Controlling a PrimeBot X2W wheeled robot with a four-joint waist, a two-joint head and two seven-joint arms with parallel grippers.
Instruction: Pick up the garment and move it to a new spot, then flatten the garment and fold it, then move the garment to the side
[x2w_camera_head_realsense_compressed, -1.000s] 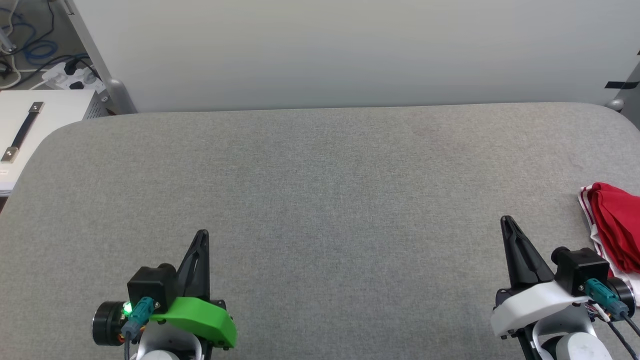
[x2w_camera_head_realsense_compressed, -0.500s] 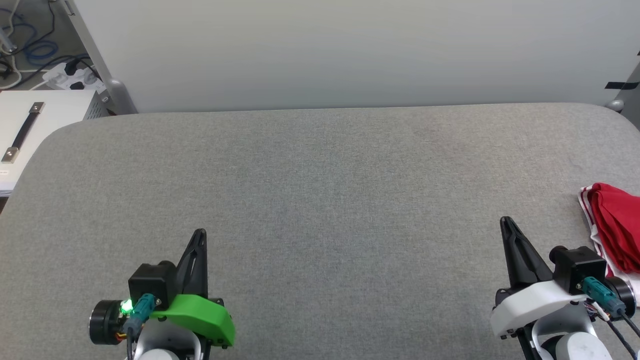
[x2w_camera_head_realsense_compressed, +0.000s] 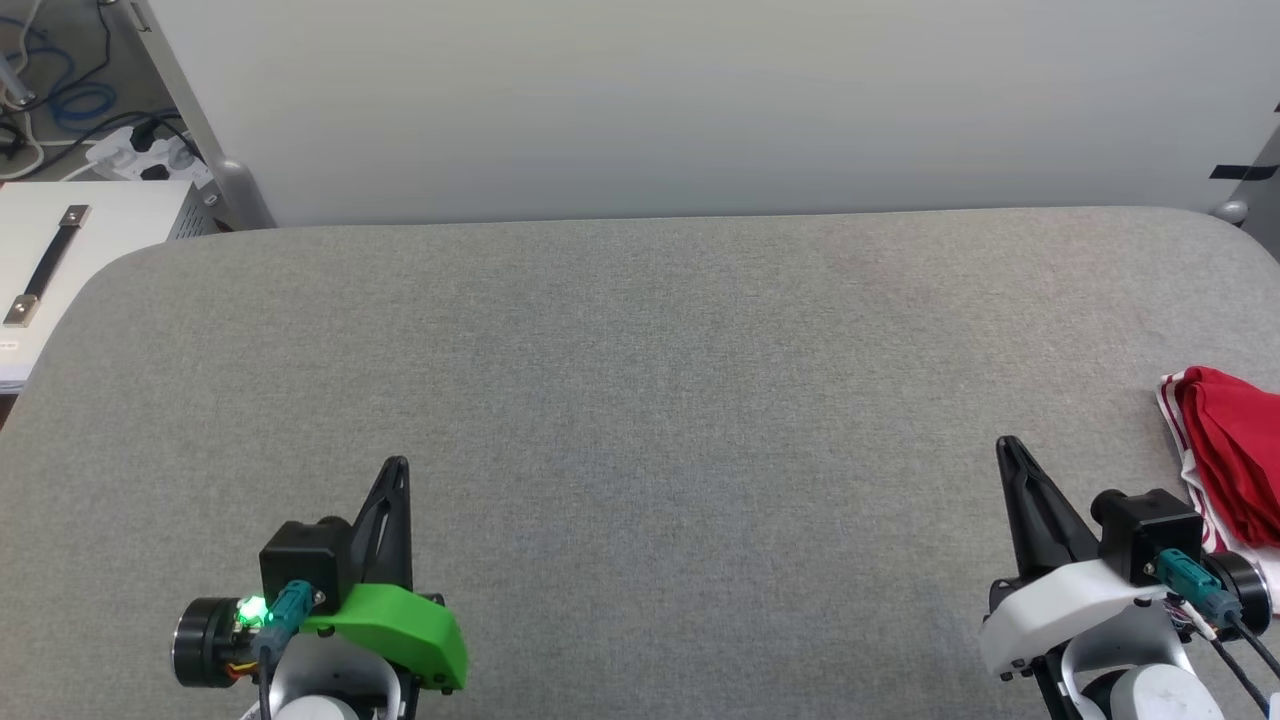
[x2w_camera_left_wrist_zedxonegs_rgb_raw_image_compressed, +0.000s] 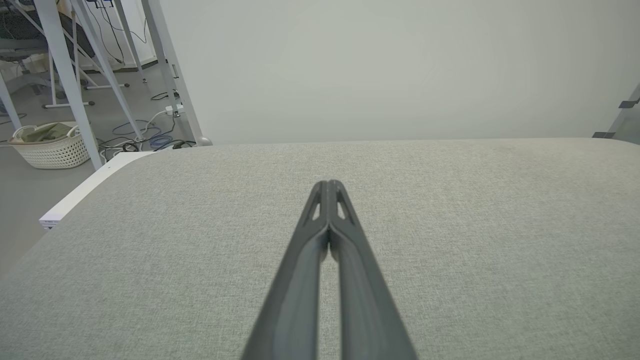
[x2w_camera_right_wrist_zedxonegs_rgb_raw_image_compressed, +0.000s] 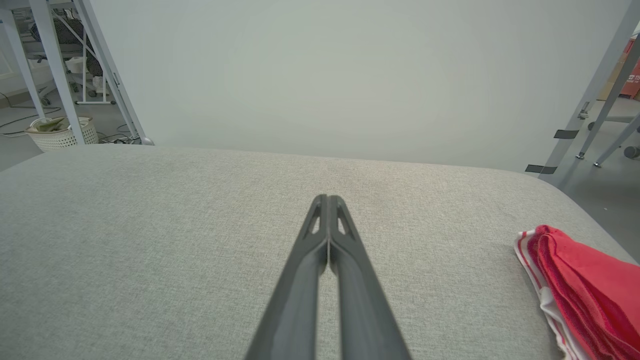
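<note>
While the left gripper (x2w_camera_head_realsense_compressed: 395, 463) and right gripper (x2w_camera_head_realsense_compressed: 1004, 443) sit closed and empty, the garment (x2w_camera_head_realsense_compressed: 1236, 452) lies folded at the table's (x2w_camera_head_realsense_compressed: 640, 380) right edge. It is likely soft, light and limp; a raised fold offers the best hold.

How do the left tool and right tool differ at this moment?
The left tool has a green shell at its base; the right tool has a white one. The red garment lies beside the right tool, far from the left tool. Both are shut and empty over the grey table.
</note>
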